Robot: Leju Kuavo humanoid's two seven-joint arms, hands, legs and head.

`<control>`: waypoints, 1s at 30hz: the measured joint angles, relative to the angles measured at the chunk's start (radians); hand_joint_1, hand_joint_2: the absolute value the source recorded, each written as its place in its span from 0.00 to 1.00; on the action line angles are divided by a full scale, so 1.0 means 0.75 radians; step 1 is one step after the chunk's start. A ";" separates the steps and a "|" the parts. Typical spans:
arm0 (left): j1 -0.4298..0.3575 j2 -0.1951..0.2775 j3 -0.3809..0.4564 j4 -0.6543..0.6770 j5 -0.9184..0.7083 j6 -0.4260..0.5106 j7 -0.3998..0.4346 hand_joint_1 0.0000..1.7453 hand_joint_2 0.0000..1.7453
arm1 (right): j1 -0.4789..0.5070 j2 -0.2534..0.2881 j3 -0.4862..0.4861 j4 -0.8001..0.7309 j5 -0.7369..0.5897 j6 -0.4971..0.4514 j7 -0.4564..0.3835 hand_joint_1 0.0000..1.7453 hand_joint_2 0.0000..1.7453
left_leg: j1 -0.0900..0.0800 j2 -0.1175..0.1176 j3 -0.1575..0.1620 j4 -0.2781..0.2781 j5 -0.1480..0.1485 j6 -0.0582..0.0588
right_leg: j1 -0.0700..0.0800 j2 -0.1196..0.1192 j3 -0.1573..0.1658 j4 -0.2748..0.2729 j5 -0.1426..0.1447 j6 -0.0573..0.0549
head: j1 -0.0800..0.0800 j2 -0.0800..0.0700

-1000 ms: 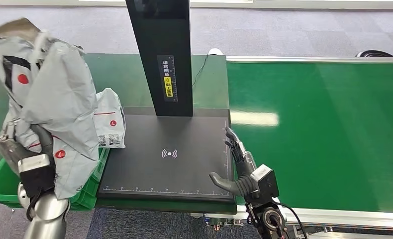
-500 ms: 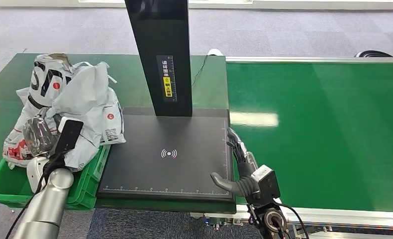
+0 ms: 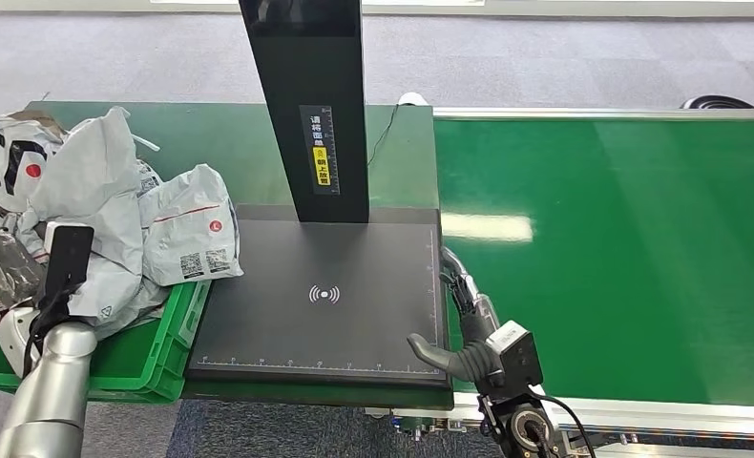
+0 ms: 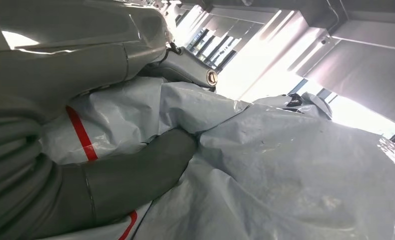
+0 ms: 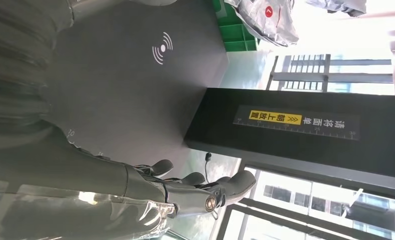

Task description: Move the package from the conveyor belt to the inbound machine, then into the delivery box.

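step: last leg, package (image 3: 92, 205) lay on the heap in the green delivery box (image 3: 149, 358), left hand (image 3: 10, 272) fingers clamped on it. right hand (image 3: 459, 320) fingers apart beside inbound machine (image 3: 321, 296). next: let go, withdraw.

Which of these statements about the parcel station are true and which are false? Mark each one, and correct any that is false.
1. The left hand grips a grey package over the green delivery box. True.
2. A package lies on the inbound machine's black platform. False: the platform is bare.
3. The right hand holds nothing, its fingers apart, at the platform's edge beside the conveyor belt. True.
4. A package is waiting on the conveyor belt. False: the visible belt carries no package.
5. A second grey package lies in the box beside the held one, overhanging the platform's edge. True.
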 joint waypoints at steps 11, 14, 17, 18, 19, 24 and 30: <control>0.096 -0.019 -0.024 -0.127 0.062 -0.080 -0.027 0.00 1.00 | -0.002 0.000 -0.017 0.000 0.005 0.010 -0.006 0.00 1.00 | 0.000 0.000 0.000 0.000 0.000 0.000 | 0.000 0.000 0.000 0.000 0.000 0.000 | 0.000 0.000; 0.166 -0.047 -0.041 -0.233 0.144 -0.084 -0.082 0.00 1.00 | -0.001 0.000 -0.026 0.000 0.007 0.009 -0.008 0.00 1.00 | 0.000 0.000 0.000 0.000 0.000 0.000 | 0.000 0.000 0.000 0.000 0.000 0.000 | 0.000 0.000; 0.246 -0.089 -0.061 -0.352 0.229 -0.050 -0.160 0.00 1.00 | 0.001 -0.001 -0.033 0.000 0.007 0.008 -0.015 0.00 1.00 | 0.000 0.000 -0.001 0.000 0.000 0.000 | 0.000 0.000 -0.001 0.000 0.000 0.000 | 0.000 0.000; 0.271 -0.104 -0.067 -0.393 0.259 -0.028 -0.191 0.00 1.00 | 0.002 -0.001 -0.036 0.000 0.007 0.008 -0.018 0.00 1.00 | 0.000 0.000 -0.001 0.000 0.000 0.000 | 0.000 0.000 -0.001 0.000 0.000 0.000 | 0.000 0.000; 0.298 -0.123 -0.072 -0.443 0.297 0.002 -0.229 0.00 1.00 | 0.004 -0.002 -0.038 0.000 0.007 0.008 -0.021 0.00 1.00 | 0.000 0.000 -0.001 0.000 0.000 0.000 | 0.000 0.000 -0.001 0.000 0.000 0.000 | 0.000 0.000; 0.456 -0.221 -0.112 -0.723 0.523 0.114 -0.450 0.00 1.00 | 0.025 -0.007 -0.049 0.001 0.001 0.010 -0.035 0.00 1.00 | 0.000 0.000 -0.002 0.000 -0.001 0.000 | -0.001 0.000 -0.002 -0.001 0.000 0.000 | 0.000 0.000; 0.547 -0.288 -0.205 -1.005 0.588 0.128 -0.497 0.00 1.00 | 0.091 -0.008 -0.063 -0.049 0.009 -0.027 -0.026 0.00 1.00 | 0.000 -0.002 -0.003 0.000 -0.001 0.000 | 0.000 -0.001 -0.003 -0.001 -0.001 0.000 | 0.000 0.000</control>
